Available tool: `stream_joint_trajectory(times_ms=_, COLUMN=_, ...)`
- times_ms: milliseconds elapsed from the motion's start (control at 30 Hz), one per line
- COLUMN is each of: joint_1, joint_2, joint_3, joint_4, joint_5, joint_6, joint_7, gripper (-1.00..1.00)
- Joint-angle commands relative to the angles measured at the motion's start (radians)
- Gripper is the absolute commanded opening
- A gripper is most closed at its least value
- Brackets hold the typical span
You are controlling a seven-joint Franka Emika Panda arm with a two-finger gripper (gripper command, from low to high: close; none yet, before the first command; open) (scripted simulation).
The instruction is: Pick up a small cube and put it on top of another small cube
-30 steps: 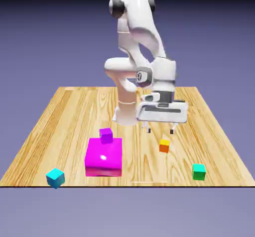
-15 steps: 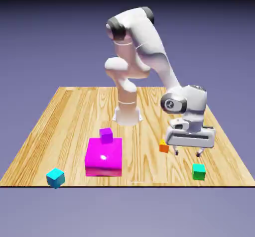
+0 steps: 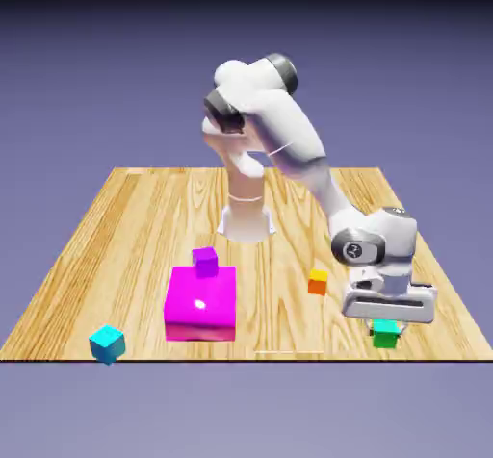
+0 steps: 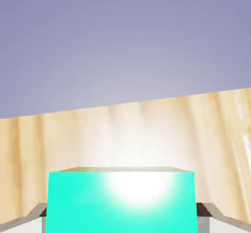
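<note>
- Exterior view is showing the gripper [image 3: 387, 323] sitting low over the green cube [image 3: 386, 335] at about 4 o'clock on the table [image 3: 125, 216], hand pointing down so the fingers are straddling it
- Hand view is filling with the green cube [image 4: 121, 200] between both tips; fingers look spread around it, whether they are pinching it I cannot tell
- Orange cube [image 3: 318, 282] is waiting nearby at 10 o'clock from the hand, a likely stacking base
- Purple cube [image 3: 204, 261] is resting on the magenta block [image 3: 200, 302]; cyan cube [image 3: 107, 343] is sitting at 8 o'clock, well apart

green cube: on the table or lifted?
On the table. In the exterior view the green cube sits on the wood under the end effector; the hand view shows it between the fingertips, grip unclear.
</note>
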Motion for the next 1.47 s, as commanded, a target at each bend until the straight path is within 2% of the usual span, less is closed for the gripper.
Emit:
stream_joint_trajectory(times_ms=0, joint_1=-0.023, joint_2=-0.036, joint_3=0.031, joint_4=-0.021, joint_5=0.036, joint_6=-0.012, joint_7=-0.021, gripper=-1.0)
stream_joint_trajectory(times_ms=1033, joint_1=-0.111, joint_2=-1.16, joint_3=-0.634, joint_4=-0.705, joint_5=0.943, joint_6=-0.089, joint_7=-0.255, gripper=-1.0)
stream_joint_trajectory(times_ms=1100, joint_1=-0.112, joint_2=-1.176, joint_3=-0.645, joint_4=-0.715, joint_5=0.956, joint_6=-0.09, joint_7=-0.258, gripper=-1.0)
stream_joint_trajectory(times_ms=1300, joint_1=-0.223, joint_2=-0.967, joint_3=-0.577, joint_4=-0.757, joint_5=0.869, joint_6=0.164, joint_7=-0.193, gripper=-1.0)
stream_joint_trajectory(times_ms=1333, joint_1=-0.223, joint_2=-0.967, joint_3=-0.577, joint_4=-0.758, joint_5=0.869, joint_6=0.164, joint_7=-0.193, gripper=1.0)
stream_joint_trajectory(times_ms=1433, joint_1=-0.185, joint_2=-1.039, joint_3=-0.6, joint_4=-0.743, joint_5=0.899, joint_6=0.077, joint_7=-0.215, gripper=1.0)
